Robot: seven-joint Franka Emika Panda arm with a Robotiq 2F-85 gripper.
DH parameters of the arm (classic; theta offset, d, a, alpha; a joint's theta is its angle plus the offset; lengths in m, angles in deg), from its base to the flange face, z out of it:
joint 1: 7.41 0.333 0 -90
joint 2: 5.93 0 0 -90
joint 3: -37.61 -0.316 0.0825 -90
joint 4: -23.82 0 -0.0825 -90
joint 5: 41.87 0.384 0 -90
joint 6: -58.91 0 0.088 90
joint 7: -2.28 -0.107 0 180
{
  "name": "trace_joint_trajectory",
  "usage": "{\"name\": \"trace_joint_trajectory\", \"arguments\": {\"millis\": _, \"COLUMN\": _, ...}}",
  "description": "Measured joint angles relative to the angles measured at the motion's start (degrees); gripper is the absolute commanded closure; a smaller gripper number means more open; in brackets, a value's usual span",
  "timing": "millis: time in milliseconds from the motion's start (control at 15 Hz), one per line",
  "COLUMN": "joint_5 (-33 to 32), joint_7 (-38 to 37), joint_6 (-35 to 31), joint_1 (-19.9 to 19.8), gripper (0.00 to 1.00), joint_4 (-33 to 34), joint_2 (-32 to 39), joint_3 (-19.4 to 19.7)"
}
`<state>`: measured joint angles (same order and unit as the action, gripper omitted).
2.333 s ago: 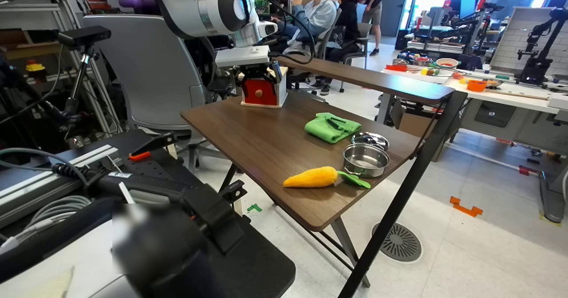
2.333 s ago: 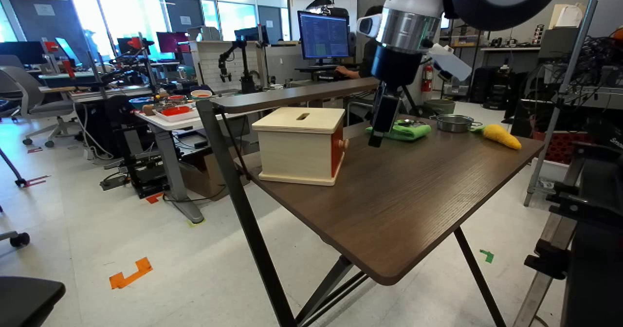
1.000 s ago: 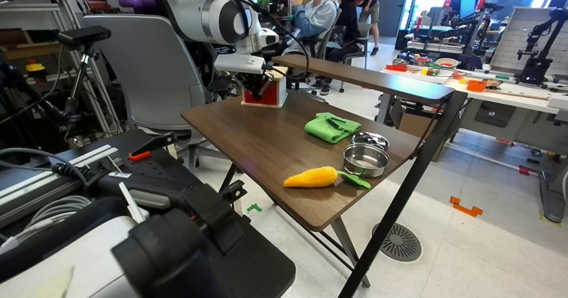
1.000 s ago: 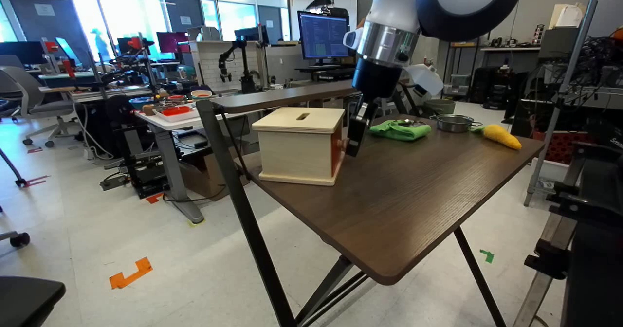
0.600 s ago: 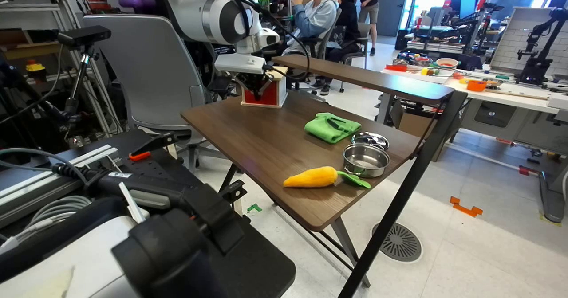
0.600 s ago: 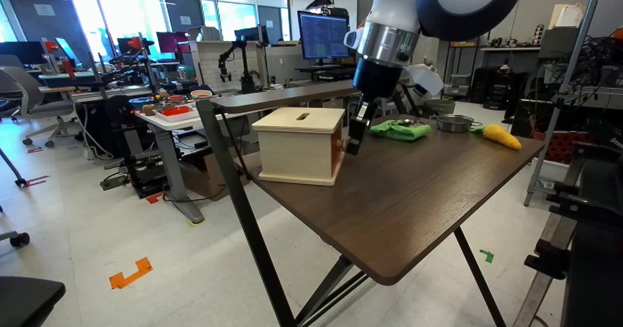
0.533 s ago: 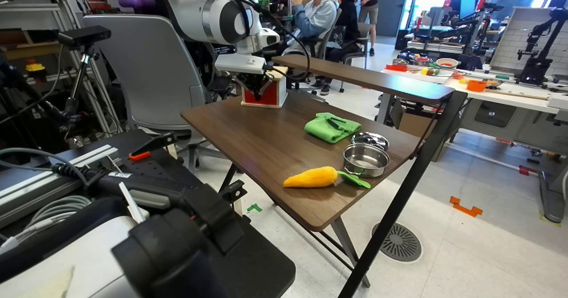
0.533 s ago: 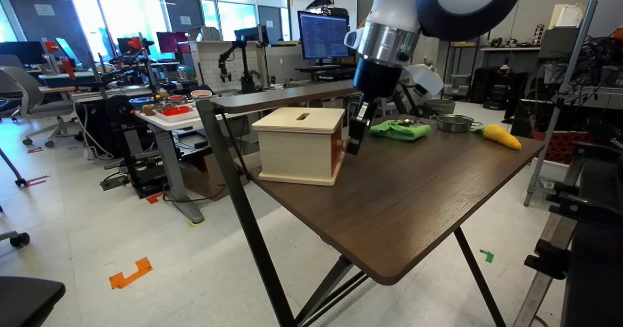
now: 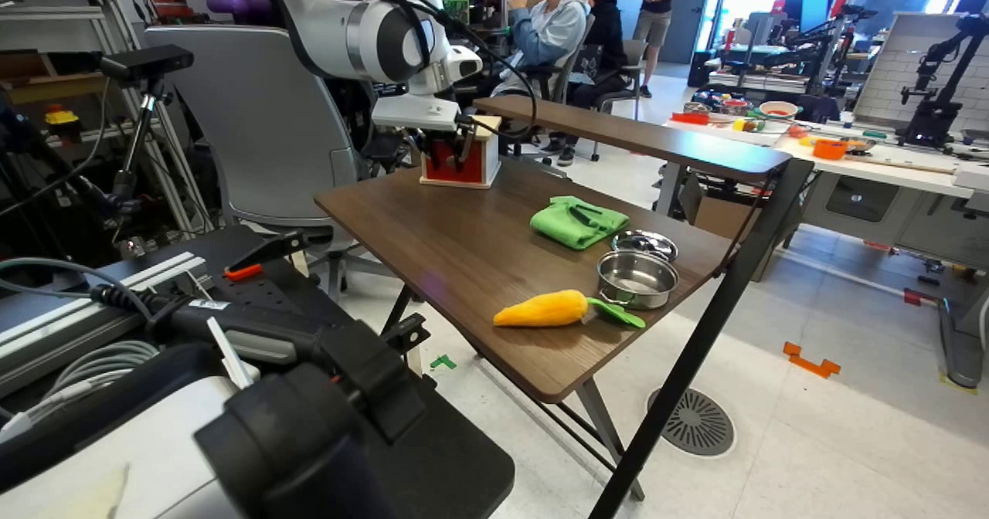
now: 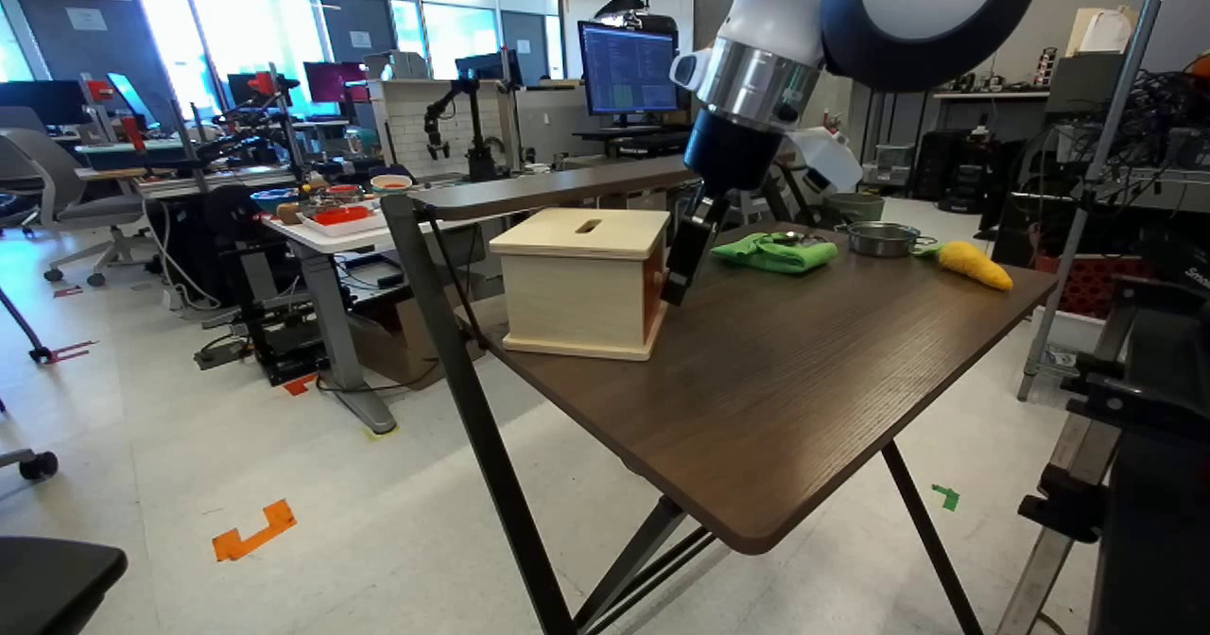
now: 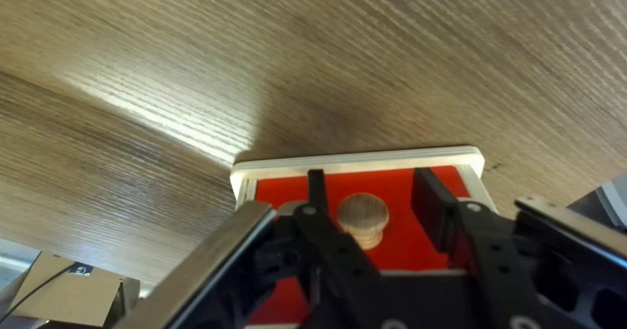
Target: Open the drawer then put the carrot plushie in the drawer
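Note:
The drawer is a wooden box with a red front, which sits flush in its frame. Its round wooden knob shows in the wrist view against the red. My gripper stands open right in front, one finger on each side of the knob, with a gap on both sides. In an exterior view the gripper reaches down at a tilt and hides the knob. The carrot plushie, yellow-orange with a green leafy end, lies at the table's opposite end in both exterior views, well away from the gripper.
A folded green cloth lies on the brown table between box and carrot. A steel pot and its lid stand beside the carrot's leaves. A raised shelf runs along one long side of the table.
The gripper first came down toward the drawer's front and brought its fingers close together. Since half a second ago the fingers have spread apart and the tips have moved slightly nearer the box.

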<state>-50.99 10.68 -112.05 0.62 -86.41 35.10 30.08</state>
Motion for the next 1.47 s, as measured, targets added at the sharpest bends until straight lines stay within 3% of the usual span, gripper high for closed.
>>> {"name": "trace_joint_trajectory", "arguments": {"millis": 67, "joint_5": -0.5, "joint_7": 0.0, "joint_6": -1.6, "joint_1": 0.2, "gripper": 0.2, "joint_4": -0.5, "joint_2": -0.1, "joint_3": 0.2}}
{"name": "trace_joint_trajectory", "arguments": {"millis": 133, "joint_5": -0.8, "joint_7": 0.0, "joint_6": -3.0, "joint_1": 0.5, "gripper": 0.55, "joint_4": -1.0, "joint_2": -0.2, "joint_3": 0.4}}
{"name": "trace_joint_trajectory", "arguments": {"millis": 267, "joint_5": -0.8, "joint_7": 0.1, "joint_6": -5.0, "joint_1": 0.7, "gripper": 0.51, "joint_4": -1.6, "joint_2": -0.2, "joint_3": 0.6}}
{"name": "trace_joint_trajectory", "arguments": {"millis": 667, "joint_5": -0.8, "joint_7": 0.3, "joint_6": -6.9, "joint_1": 0.7, "gripper": 0.98, "joint_4": -3.0, "joint_2": -0.2, "joint_3": 1.2}}
{"name": "trace_joint_trajectory", "arguments": {"millis": 800, "joint_5": -0.8, "joint_7": 0.4, "joint_6": -7.0, "joint_1": 0.7, "gripper": 0.93, "joint_4": -3.1, "joint_2": -0.2, "joint_3": 1.4}}
{"name": "trace_joint_trajectory", "arguments": {"millis": 1467, "joint_5": -0.8, "joint_7": 0.5, "joint_6": -7.9, "joint_1": 0.2, "gripper": 0.93, "joint_4": -4.4, "joint_2": -0.8, "joint_3": 1.2}}
